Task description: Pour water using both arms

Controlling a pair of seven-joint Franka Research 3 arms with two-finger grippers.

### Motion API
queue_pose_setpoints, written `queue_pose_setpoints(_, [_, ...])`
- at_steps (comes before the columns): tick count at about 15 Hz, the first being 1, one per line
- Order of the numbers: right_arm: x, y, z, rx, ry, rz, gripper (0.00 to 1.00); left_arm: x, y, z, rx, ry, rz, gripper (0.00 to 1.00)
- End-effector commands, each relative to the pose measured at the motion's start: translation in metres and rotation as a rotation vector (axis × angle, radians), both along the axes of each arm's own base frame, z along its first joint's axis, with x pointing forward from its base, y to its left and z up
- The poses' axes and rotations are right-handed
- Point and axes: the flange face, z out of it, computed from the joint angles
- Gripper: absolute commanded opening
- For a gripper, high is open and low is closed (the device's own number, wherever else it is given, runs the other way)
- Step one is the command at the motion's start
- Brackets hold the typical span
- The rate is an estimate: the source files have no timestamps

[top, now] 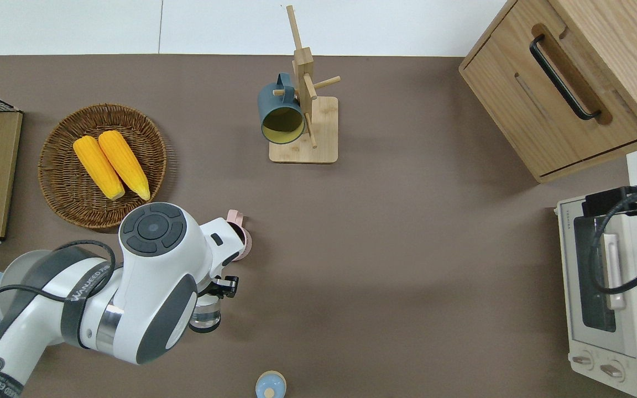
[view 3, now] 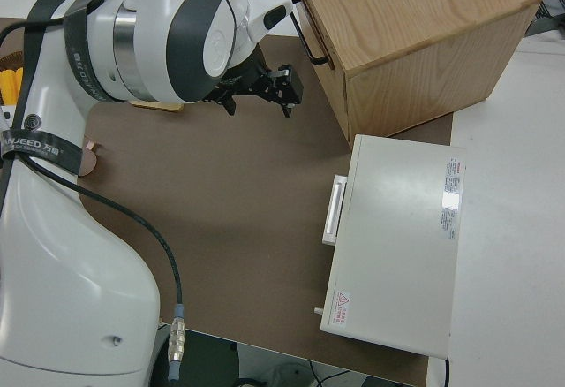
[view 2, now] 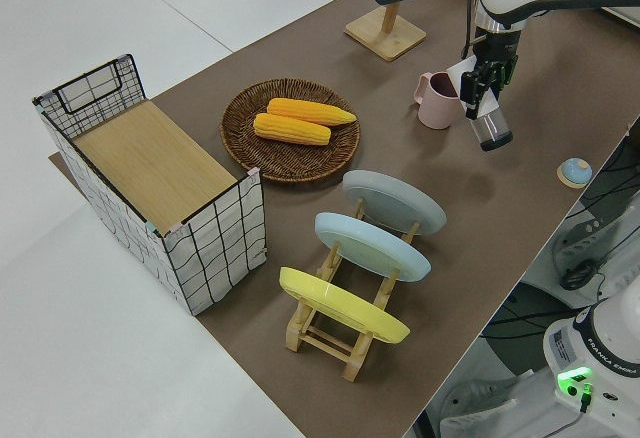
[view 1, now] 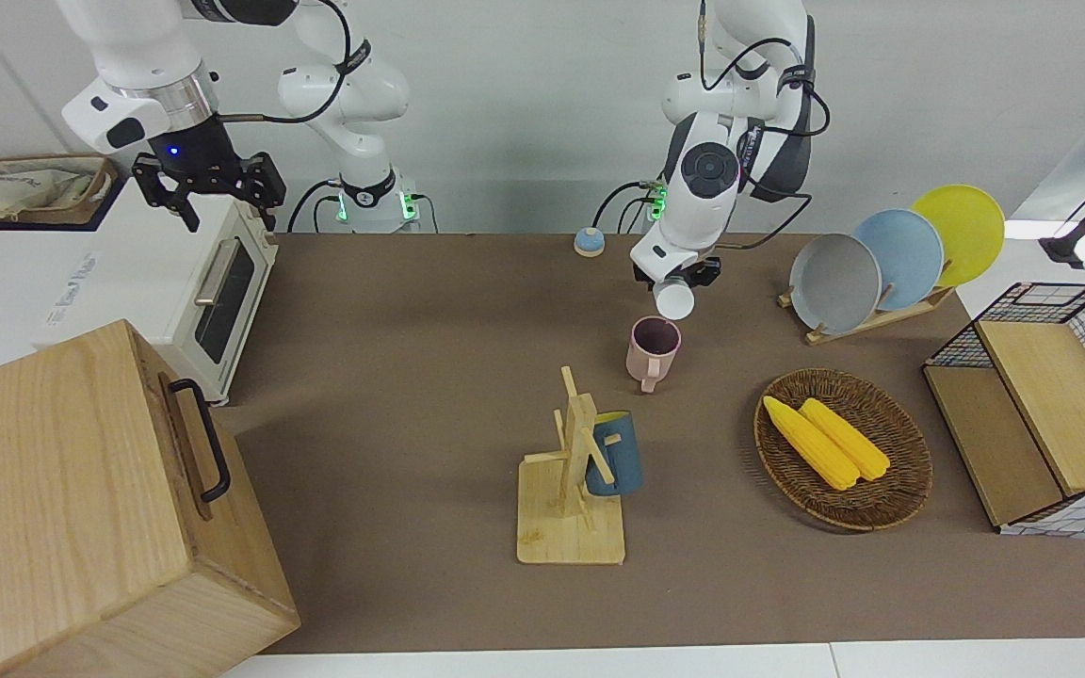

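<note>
Nearest the camera, a large wooden cabinet [view 1: 81,508] is standing idle. A clear glass tumbler [view 2: 490,128] is being clenched by the left gripper [view 2: 478,86], tilted beside the pink ceramic mug [view 1: 653,350]; no pouring is visible yet, and tilting over that mug is still necessary. The right gripper [view 1: 208,184], fingers spread, is moving slowly.

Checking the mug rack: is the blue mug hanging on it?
Yes, the blue mug hangs by its handle from a peg of the wooden rack, clear of the table in the front view.
</note>
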Motion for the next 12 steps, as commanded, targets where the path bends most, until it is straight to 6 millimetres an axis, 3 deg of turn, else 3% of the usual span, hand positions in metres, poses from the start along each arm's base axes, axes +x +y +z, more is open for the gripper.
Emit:
queue_pose_setpoints(1, [0.003,0.007,0.002,0.003,-0.003,0.035,0.987,-0.006,-0.003,0.026,0.038,-0.021,0.002,0.0])
queue_pose_setpoints(5, [0.003,0.012,0.003,0.005,-0.005,0.044,0.987,-0.018,0.0,0.032,0.034,-0.067,0.003,0.0])
queue_pose_setpoints(12, [0.003,0.012,0.003,0.005,-0.005,0.044,0.987,-0.044,0.007,0.033,-0.076,-0.324,0.055,0.0])
